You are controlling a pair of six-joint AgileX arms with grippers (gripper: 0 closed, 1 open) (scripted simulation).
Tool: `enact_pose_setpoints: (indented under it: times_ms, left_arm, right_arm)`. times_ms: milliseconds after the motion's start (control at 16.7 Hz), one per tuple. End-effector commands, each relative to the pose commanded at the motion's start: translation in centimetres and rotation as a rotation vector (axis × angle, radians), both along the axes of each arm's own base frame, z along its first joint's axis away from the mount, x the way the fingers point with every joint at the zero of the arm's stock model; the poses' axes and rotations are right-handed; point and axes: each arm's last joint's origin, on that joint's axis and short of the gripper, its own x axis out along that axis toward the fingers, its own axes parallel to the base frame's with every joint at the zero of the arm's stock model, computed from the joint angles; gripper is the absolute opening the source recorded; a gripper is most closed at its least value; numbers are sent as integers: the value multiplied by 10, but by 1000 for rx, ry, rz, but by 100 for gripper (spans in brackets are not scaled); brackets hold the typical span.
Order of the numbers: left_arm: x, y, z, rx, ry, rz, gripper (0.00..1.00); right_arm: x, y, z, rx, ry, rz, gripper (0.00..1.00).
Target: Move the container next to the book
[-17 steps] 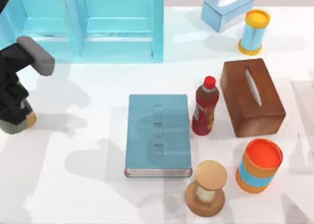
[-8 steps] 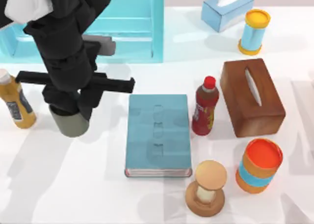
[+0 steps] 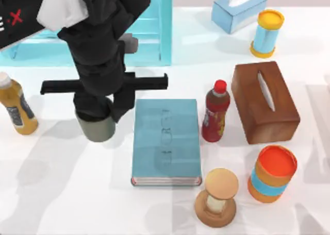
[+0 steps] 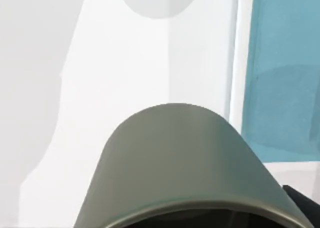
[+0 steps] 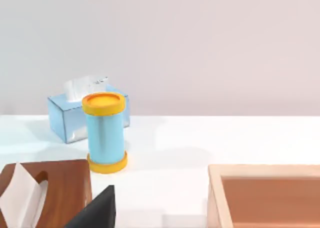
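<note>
One arm was doing the work here, your left, and its gripper (image 3: 95, 116) sat over the cup (image 3: 98, 127), holding it from above by the rim end. You could see only the cup's lower wall poking out under the wrist in the top view. In the left wrist view the cup (image 4: 175, 163) sat right under the lens, which fits a grasp from above. The fingers themselves were mostly hidden, with just a dark tip showing beside the cup in the left wrist view, so the hold is a judgement from how the cup hung under the gripper.

The cup was just beside the book (image 3: 166, 141), off its left edge near the upper corner, apart from it by a narrow strip of table (image 3: 62, 194). The book's teal cover (image 4: 285, 73) and pale edge ran alongside the cup in the wrist view, so you had it lined up with that long side instead of over the cover.

I'd judge the carry as nearly done, with lowering and release left. Whether the cup's base was touching the table, I couldn't tell.

Watch the mustard bottle (image 3: 15, 106) at the left; it stood well apart. Your right arm stayed parked off to the right, looking toward the blue can (image 5: 105, 133).
</note>
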Motion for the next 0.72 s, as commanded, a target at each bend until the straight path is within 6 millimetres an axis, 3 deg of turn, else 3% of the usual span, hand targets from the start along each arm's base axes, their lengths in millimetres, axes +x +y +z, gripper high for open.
enact_pose_setpoints:
  times_ms: [360, 720]
  left_arm:
    - [1, 2, -5, 1, 4, 2, 0]
    - [1, 5, -52, -6, -7, 1, 0]
  right_arm:
    - [0, 0, 0, 0, 0, 0, 100]
    - [0, 0, 0, 0, 0, 0, 100]
